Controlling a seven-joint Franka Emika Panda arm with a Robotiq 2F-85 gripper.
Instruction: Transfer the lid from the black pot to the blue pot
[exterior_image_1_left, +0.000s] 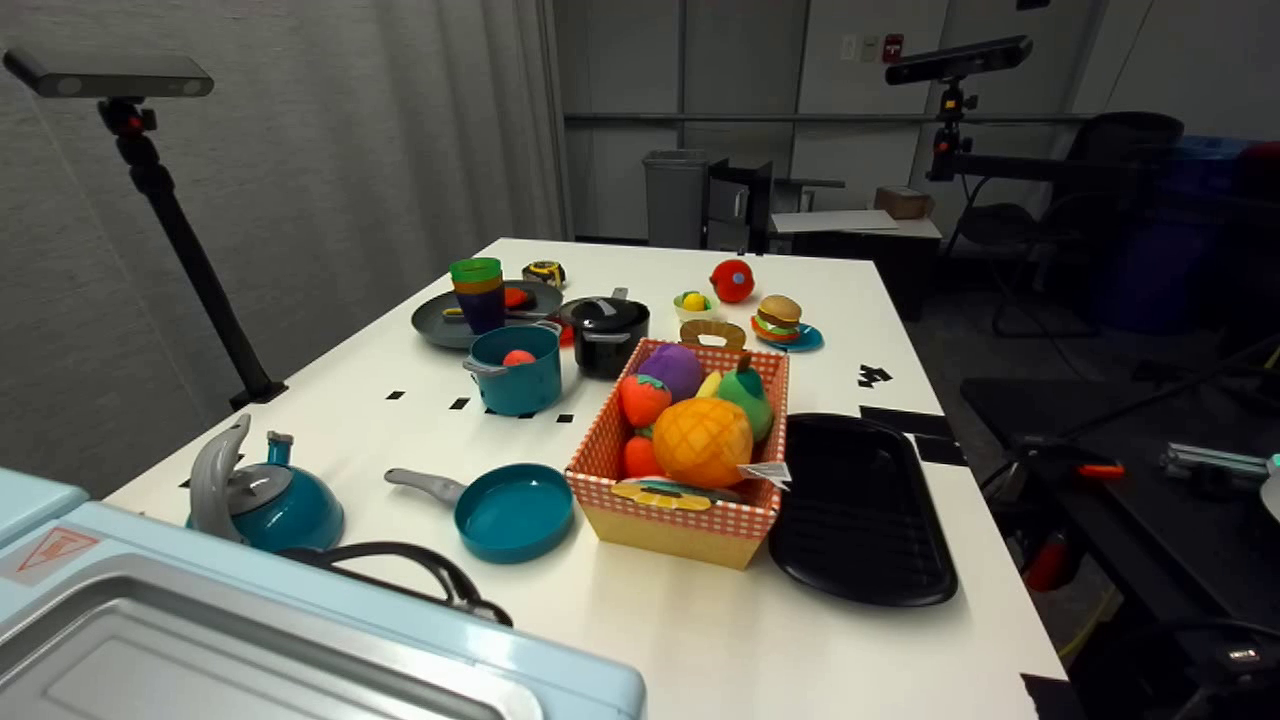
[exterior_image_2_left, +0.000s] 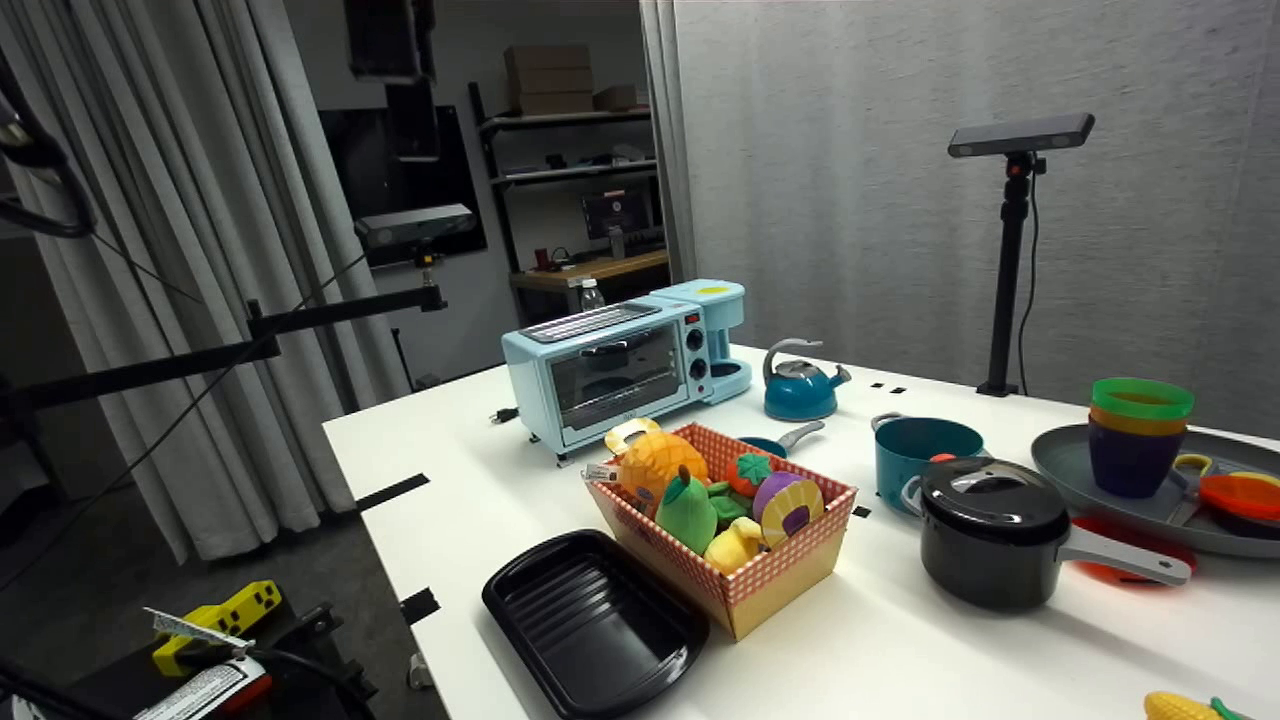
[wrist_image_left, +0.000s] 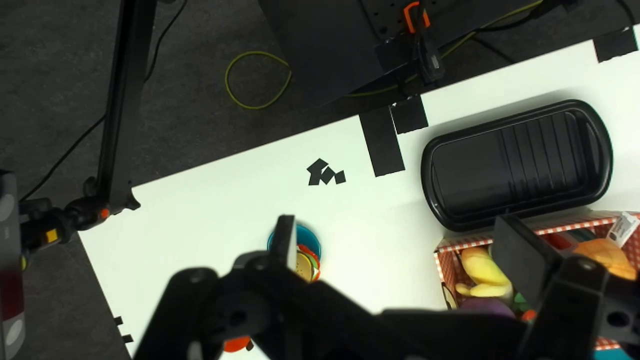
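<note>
The lid (exterior_image_2_left: 993, 490) covers the black pot (exterior_image_2_left: 982, 570)

In the wrist view my gripper (wrist_image_left: 397, 240) hangs over the white table (wrist_image_left: 225, 215), its 2 fingers (wrist_image_left: 527, 255) wide apart. In both exterior views the black pot, its dark lid on top, stands just beside the blue pot (exterior_image_1_left: 522, 387), in which 1 rounded red thing (exterior_image_1_left: 518, 357) lies.

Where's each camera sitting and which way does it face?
An exterior view: behind the toaster oven, looking down the table; no robot clearly visible.
An exterior view: beyond the black pot, facing the toaster oven's front; a dark shape up top may be robot.
Wrist view: on the wrist, facing down over the black tray; open gripper shows.
Both exterior views share the lid and blue pot.
</note>
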